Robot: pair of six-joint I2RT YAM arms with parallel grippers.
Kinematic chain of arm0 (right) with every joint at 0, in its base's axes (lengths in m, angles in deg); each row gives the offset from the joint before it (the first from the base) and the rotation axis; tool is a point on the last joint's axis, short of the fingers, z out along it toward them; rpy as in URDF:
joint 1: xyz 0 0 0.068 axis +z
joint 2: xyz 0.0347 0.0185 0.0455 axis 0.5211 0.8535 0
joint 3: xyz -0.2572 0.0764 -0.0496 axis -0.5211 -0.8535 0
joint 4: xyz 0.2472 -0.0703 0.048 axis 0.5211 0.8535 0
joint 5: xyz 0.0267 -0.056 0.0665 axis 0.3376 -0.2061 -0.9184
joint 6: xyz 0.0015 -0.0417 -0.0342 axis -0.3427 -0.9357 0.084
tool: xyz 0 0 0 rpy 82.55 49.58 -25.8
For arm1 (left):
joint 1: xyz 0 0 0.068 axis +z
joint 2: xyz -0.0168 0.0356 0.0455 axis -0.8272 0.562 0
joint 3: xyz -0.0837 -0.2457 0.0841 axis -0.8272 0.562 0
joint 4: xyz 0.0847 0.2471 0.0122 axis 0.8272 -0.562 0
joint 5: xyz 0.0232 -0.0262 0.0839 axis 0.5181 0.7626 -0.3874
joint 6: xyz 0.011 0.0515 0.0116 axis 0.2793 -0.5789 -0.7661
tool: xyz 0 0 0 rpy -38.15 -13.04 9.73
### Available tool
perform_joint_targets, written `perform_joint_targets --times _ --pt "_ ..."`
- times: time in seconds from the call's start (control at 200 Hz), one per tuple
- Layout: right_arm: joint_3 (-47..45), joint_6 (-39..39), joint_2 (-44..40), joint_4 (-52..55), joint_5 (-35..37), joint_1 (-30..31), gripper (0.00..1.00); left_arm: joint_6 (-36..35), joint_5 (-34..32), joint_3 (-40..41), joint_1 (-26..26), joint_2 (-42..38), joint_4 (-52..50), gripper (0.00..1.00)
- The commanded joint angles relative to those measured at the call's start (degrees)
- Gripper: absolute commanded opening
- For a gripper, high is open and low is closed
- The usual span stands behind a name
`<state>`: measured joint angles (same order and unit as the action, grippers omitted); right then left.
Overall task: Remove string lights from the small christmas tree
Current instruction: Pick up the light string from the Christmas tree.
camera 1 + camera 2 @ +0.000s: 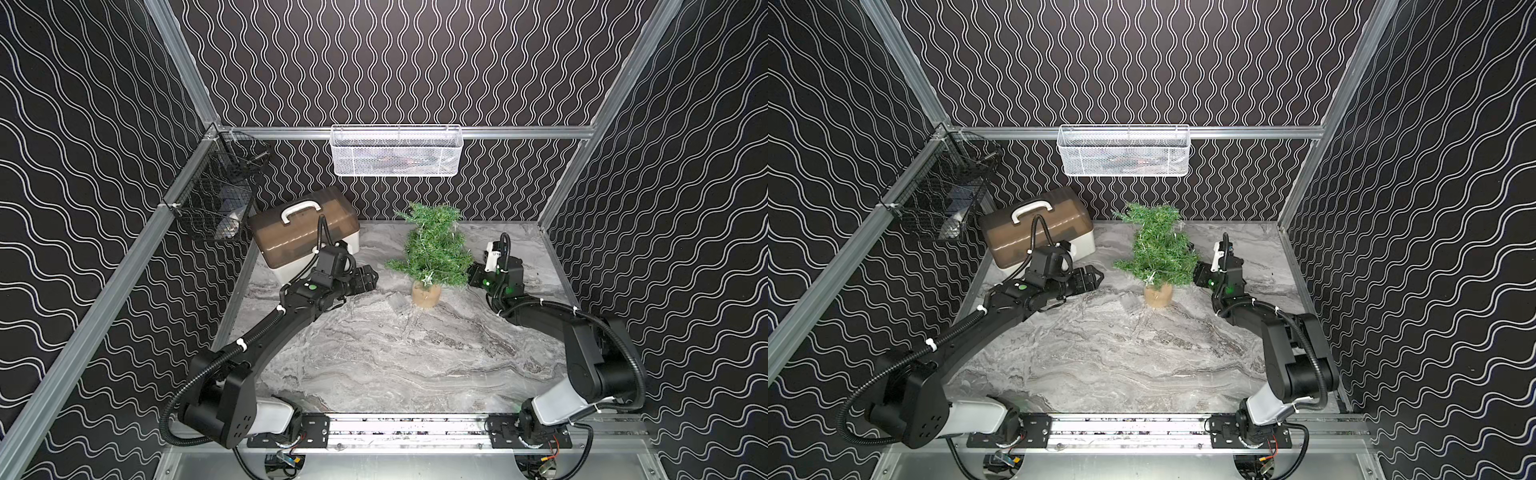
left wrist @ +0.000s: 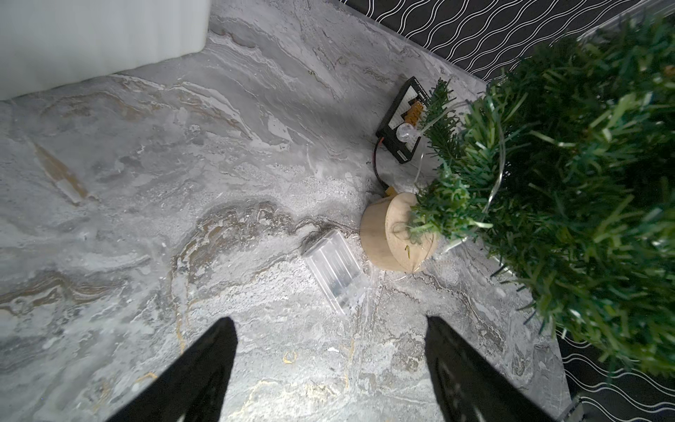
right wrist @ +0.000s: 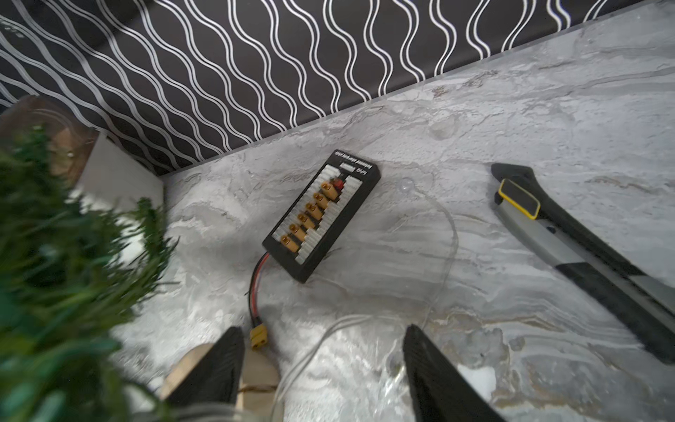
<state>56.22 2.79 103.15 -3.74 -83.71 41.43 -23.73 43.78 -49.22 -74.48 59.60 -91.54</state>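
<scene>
Care with the pinch was what the step seemed to call for. The small bushy green artificial christmas tree (image 1: 432,253) stood upright on its tan burlap-wrapped base (image 1: 426,294) near the back edge of the grey marble counter (image 1: 395,365), about midway along it. The thin silvery string lights (image 3: 321,336) were wound through its branches and trailed onto the counter. Their clear rectangular battery box (image 2: 334,272) lay flat just beside the base, on its left side.

The right gripper (image 3: 321,329) hung low at the tree's right side with its jaws apart. A loose run of strand lay between them, and nothing was pinched yet. The left gripper (image 2: 328,318) hovered wide open over the counter left of the tree, holding nothing.

A good close would probably take only the wire, clear of base and needles. The pull should then follow the winding slowly, since a snagged loop could tip so light a tree. The left claw might steady the base.
</scene>
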Motion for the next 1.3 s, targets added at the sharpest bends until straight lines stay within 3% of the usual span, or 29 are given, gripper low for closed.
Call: perform_joint_targets --times 0.0,0.3,0.595,0.901,1.181,1.291 --pt "0.3 1.2 1.0 -7.3 3.3 0.3 0.53 -1.3 -0.9 -0.9 0.0 -0.5 -0.2 0.85" --pt "-1.5 -0.2 -5.0 -4.4 8.7 1.1 0.00 -1.6 -0.8 -1.5 0.0 0.2 0.2 0.85" --pt "5.9 0.2 -8.6 10.2 18.0 1.1 0.00 -1.9 -0.7 -2.3 0.0 0.4 0.0 0.85" --pt "20.7 1.5 -3.6 18.4 21.4 1.1 0.00 -1.6 -0.7 -1.9 0.0 -0.4 0.1 0.85" --pt "23.5 1.0 -6.9 18.7 21.1 2.2 0.00 -1.6 -0.9 -1.1 0.0 -1.2 0.0 0.85" --pt "20.7 1.2 -7.8 19.4 20.8 2.2 0.00 -1.5 -0.9 -0.8 0.0 -1.3 0.2 0.85"
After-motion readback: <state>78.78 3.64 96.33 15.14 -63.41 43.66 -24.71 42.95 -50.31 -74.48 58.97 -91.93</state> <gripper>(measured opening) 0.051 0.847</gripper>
